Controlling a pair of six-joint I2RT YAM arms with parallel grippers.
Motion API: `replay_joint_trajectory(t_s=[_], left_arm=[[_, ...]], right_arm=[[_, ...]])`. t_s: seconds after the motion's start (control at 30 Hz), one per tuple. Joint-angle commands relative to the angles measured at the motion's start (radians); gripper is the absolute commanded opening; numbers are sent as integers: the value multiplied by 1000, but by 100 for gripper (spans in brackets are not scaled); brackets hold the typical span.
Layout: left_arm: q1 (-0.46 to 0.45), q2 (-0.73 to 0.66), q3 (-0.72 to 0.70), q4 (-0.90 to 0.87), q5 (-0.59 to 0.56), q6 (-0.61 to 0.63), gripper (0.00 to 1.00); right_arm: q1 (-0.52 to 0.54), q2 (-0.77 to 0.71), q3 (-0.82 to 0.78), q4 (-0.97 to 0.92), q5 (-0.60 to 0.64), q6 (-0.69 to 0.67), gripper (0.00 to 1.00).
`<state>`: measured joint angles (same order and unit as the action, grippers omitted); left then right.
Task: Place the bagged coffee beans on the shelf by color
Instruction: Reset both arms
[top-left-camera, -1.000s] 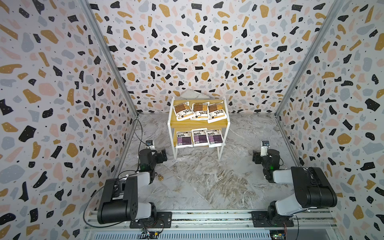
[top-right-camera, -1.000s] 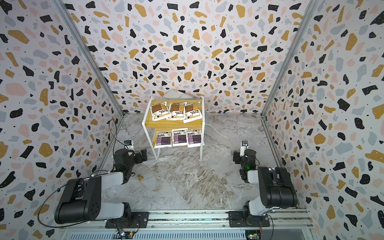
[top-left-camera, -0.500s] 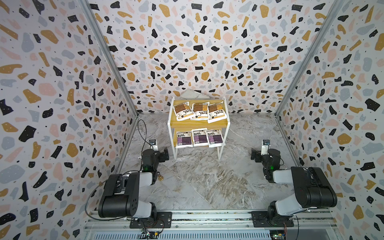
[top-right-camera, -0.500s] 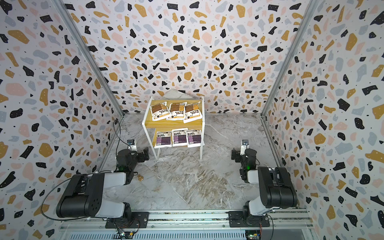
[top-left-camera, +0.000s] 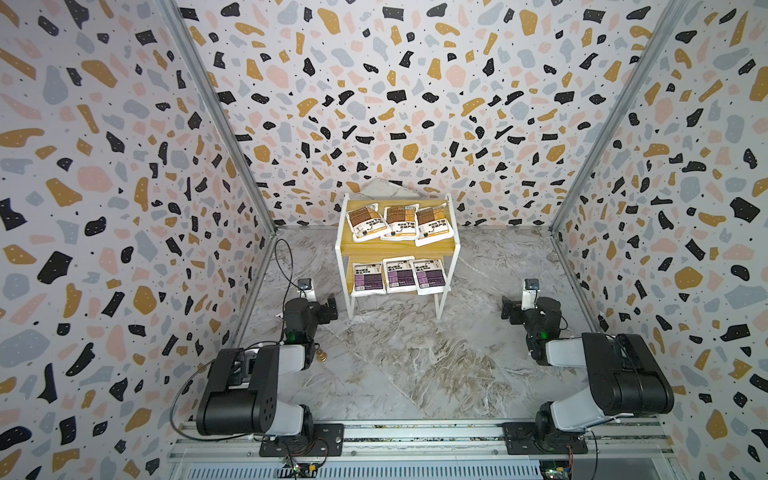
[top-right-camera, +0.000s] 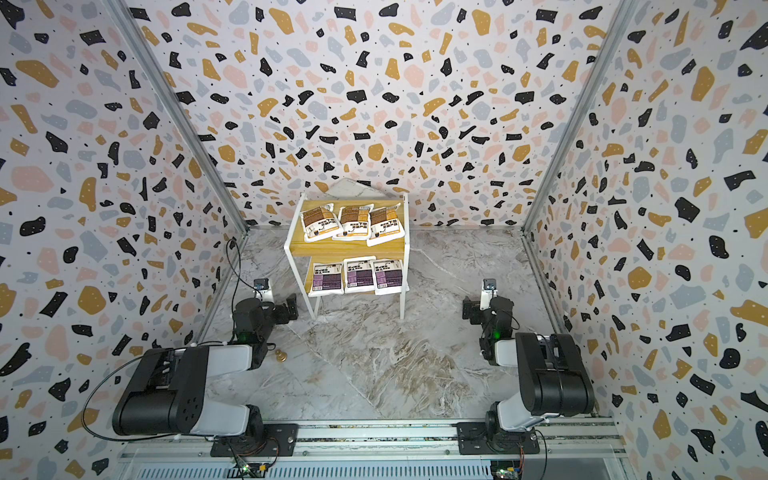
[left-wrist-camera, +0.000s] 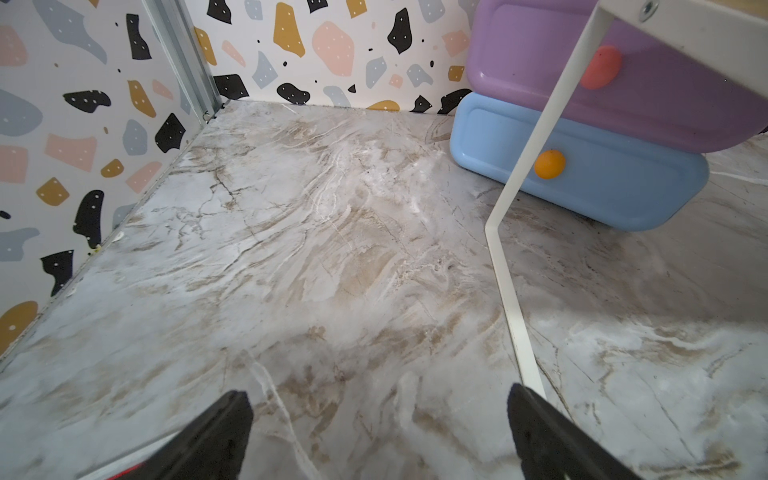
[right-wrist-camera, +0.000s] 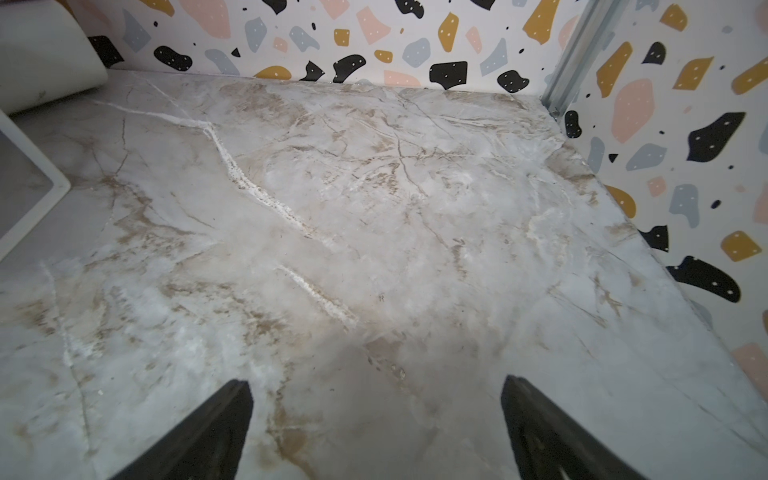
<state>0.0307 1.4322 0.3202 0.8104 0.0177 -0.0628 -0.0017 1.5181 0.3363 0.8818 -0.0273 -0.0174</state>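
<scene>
The marbled worktop (top-left-camera: 395, 374) fills the walled cell, with most of its surface bare. The left arm (top-left-camera: 249, 386) and right arm (top-left-camera: 615, 374) lie folded low at the near corners, each reaching forward along its side wall. The shelf (top-left-camera: 395, 248) stands at the back centre, near the rear wall, close beside the left gripper but well apart from the right arm in both top views (top-right-camera: 349, 251). In the left wrist view a purple box (left-wrist-camera: 540, 50) sits stacked on a blue box (left-wrist-camera: 602, 183), which rests on the worktop beyond the shelf's white leg (left-wrist-camera: 536, 137). Three brown bags (top-left-camera: 400, 222) lie in a row on the upper board, edges touching or slightly overlapping, the outer two a little skewed. Three purple bags (top-left-camera: 399, 275) lie in a row on the lower board, touching side by side. The left fingers (left-wrist-camera: 216, 436) are spread wide with nothing between them, just above the worktop beside the shelf's leg. The right fingers (right-wrist-camera: 208, 432) are likewise spread wide and hold nothing, over bare worktop. A small brass-coloured piece (top-left-camera: 321, 355) sits on the worktop just beside the left arm.
</scene>
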Motion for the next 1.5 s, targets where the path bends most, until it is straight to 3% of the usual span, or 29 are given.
replay_joint_trajectory(t_s=[0.0, 0.43, 0.63, 0.83, 0.9, 1.47], left_arm=[[-5, -10, -7, 50, -2, 17, 100], [-5, -10, -7, 50, -2, 17, 100], [-5, -10, -7, 50, -3, 16, 100], [-5, -11, -7, 50, -2, 17, 100], [-5, -9, -7, 50, -2, 17, 100], [-5, -9, -7, 50, -2, 17, 100]], right_arm=[[6, -3, 27, -24, -32, -26, 99], [6, -8, 17, -8, -31, -23, 99], [6, -98, -45, 25, 16, -6, 99], [6, 0, -14, 72, 20, -5, 99], [6, -16, 23, -37, 21, -6, 99], [6, -9, 16, -10, 17, -6, 99]])
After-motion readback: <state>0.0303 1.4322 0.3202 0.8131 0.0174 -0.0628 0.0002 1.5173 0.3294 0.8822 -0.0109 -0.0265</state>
